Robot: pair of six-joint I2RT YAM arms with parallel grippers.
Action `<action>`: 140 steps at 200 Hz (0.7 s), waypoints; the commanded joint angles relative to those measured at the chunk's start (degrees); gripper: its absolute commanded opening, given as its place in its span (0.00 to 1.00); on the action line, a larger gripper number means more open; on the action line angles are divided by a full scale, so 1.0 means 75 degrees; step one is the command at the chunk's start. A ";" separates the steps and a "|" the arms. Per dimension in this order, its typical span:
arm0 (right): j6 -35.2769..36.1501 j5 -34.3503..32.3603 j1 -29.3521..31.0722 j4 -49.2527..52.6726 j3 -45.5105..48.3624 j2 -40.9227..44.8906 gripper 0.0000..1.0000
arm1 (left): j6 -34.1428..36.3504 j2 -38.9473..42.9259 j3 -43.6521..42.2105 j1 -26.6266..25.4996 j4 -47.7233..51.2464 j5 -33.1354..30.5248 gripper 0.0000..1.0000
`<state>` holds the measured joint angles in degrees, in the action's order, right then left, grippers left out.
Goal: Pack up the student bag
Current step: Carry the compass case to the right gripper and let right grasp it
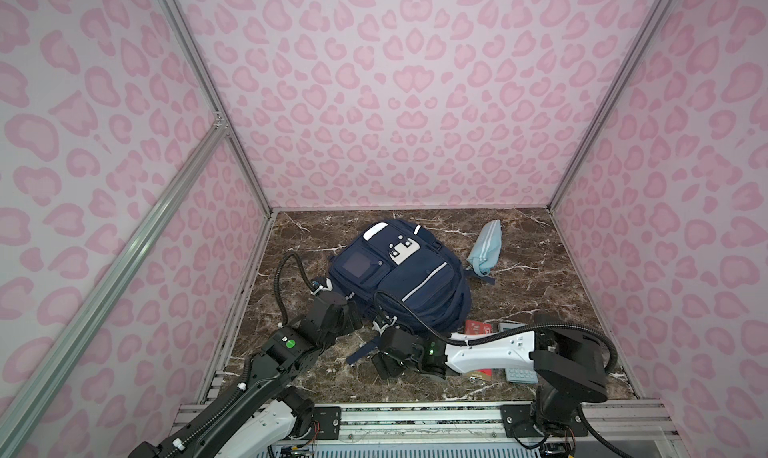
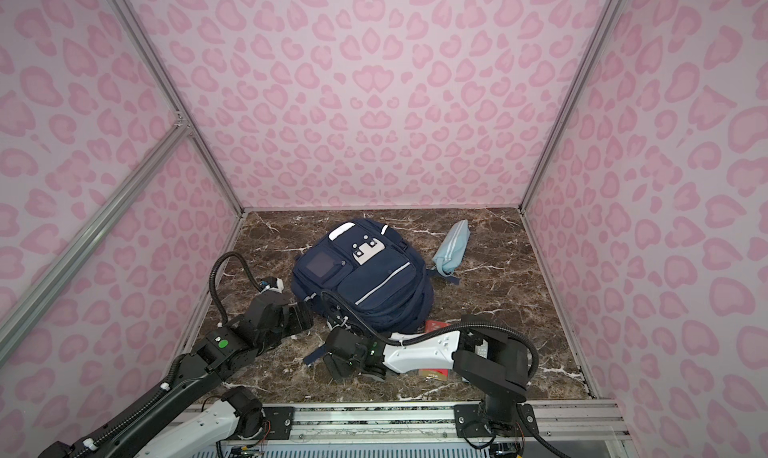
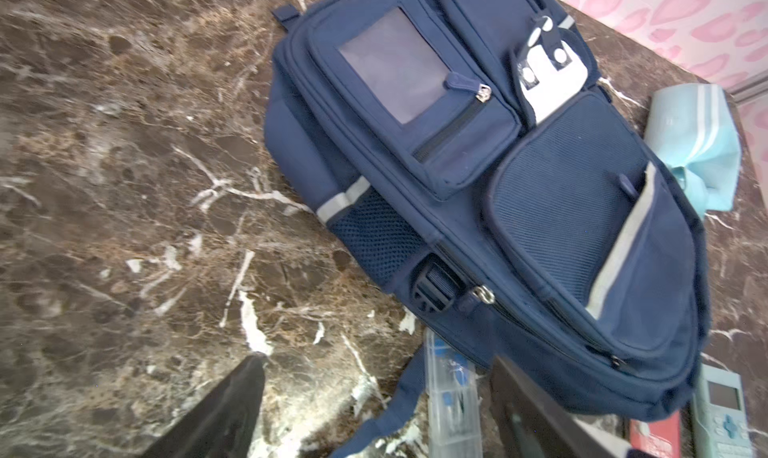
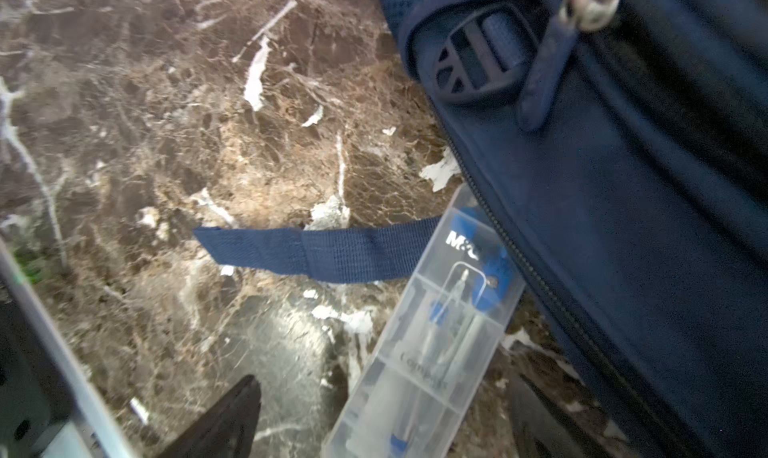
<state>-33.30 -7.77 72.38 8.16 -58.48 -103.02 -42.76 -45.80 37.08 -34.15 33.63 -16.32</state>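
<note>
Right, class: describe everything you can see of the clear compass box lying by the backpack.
The compass box is a long, clear plastic case, seemingly shut, printed with a white logo and the word Compass. Inside lies a metal compass with blue parts. It rests flat on the marble table, one end against the backpack's zipped edge, lying over a navy strap. Nothing grips it.

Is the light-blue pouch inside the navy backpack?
No, the light-blue pouch lies out on the marble tabletop beside the backpack.
</note>
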 commanded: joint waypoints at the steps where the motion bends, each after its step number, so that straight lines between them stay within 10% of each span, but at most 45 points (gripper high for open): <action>1: -0.0216 -0.0383 0.0017 0.0728 -0.0311 -0.0381 0.84 | 0.0406 -0.0048 -0.0010 0.0124 0.0085 0.0176 0.87; 72: -0.0556 -0.0574 -0.0029 0.1325 -0.0753 -0.1016 0.57 | 0.0600 -0.0165 -0.0231 0.0136 -0.0775 0.0370 0.86; 140: -0.0432 -0.0629 0.0039 0.1050 0.0372 0.1101 0.45 | 0.1999 -0.1191 0.0854 0.0124 -0.1501 0.1339 0.83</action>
<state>-36.64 -10.85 72.29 14.74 -57.89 -99.55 -33.47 -52.29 40.49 -33.21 27.03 -11.46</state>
